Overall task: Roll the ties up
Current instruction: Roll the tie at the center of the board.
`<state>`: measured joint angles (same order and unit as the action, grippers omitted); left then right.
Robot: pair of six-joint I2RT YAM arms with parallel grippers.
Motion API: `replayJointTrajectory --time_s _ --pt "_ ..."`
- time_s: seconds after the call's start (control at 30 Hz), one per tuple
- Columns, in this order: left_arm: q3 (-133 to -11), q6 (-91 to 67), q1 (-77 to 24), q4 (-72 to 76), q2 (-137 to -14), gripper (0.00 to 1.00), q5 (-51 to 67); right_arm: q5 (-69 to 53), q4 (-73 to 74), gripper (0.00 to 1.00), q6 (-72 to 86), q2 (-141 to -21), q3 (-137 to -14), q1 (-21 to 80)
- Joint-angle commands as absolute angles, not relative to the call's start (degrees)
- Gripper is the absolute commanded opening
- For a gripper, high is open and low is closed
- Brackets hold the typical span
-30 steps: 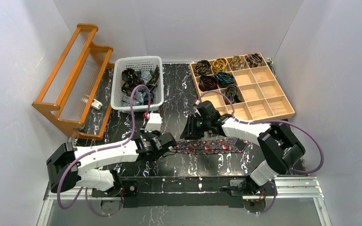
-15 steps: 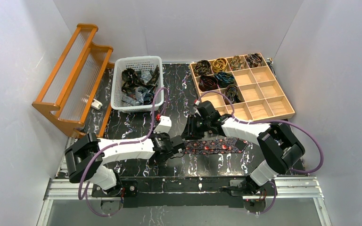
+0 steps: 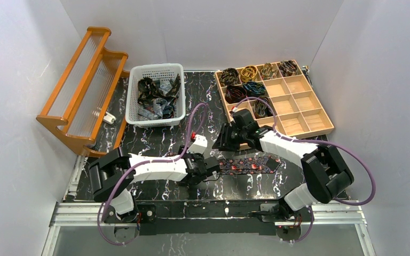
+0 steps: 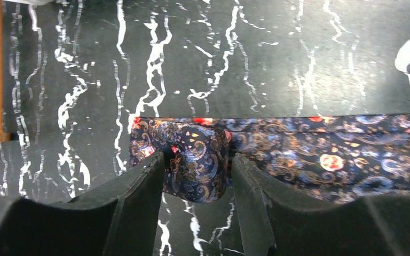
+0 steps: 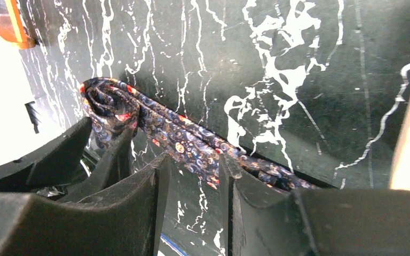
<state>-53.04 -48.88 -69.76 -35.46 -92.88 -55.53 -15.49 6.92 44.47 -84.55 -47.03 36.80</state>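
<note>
1. Tie [image 3: 248,165] with red-pink dots lies flat along the near part of the black, white-veined table [image 3: 203,101]. Its left end is wound into a small coil [image 4: 195,165].
2. The left gripper [image 3: 212,166] is opening around that coil, one finger on each side.
3. The right gripper [image 3: 223,141] hangs just behind the strip, jaws slightly parted, holding nothing.
4. At far right, rolled ties [image 3: 245,72] fill several compartments of a wooden tray [image 3: 299,101]. Near it, loose ties [image 3: 157,98] lie in a white basket [image 3: 139,72].
5. A wooden rack [image 3: 85,85] stands at far left, and white walls [image 3: 203,32] enclose the table.
</note>
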Motion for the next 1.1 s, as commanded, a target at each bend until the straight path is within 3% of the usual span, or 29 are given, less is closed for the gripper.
replayJointTrajectory --time_s 0.0,0.3,0.6,0.7,0.87,1.07 --pt "-53.5 -45.7 -70.3 -28.8 -92.1 0.50 -51.6 -14.8 9.0 0.47 42.3 -82.6 -47.6 35.1" --pt "-48.7 -38.7 -68.9 -12.2 -82.2 0.64 -35.5 -17.6 9.8 0.53 39.8 -82.6 -48.7 33.2" --pt "-42.9 -44.9 -64.1 -19.6 -64.2 0.73 -39.4 -27.8 2.4 0.60 37.9 -84.2 -51.2 33.7" --pt "-38.8 -46.4 -58.5 -20.4 -58.0 0.74 -36.6 -27.1 1.7 0.54 37.8 -86.5 -54.1 36.7" --pt "-35.3 -47.5 -46.6 -24.3 -53.3 0.76 -29.1 -23.2 2.5 0.36 36.8 -92.1 -60.6 44.0" --pt "-32.2 -48.1 -33.1 -25.1 -52.4 0.77 -19.6 -21.1 3.7 0.31 36.6 -99.5 -69.0 51.5"
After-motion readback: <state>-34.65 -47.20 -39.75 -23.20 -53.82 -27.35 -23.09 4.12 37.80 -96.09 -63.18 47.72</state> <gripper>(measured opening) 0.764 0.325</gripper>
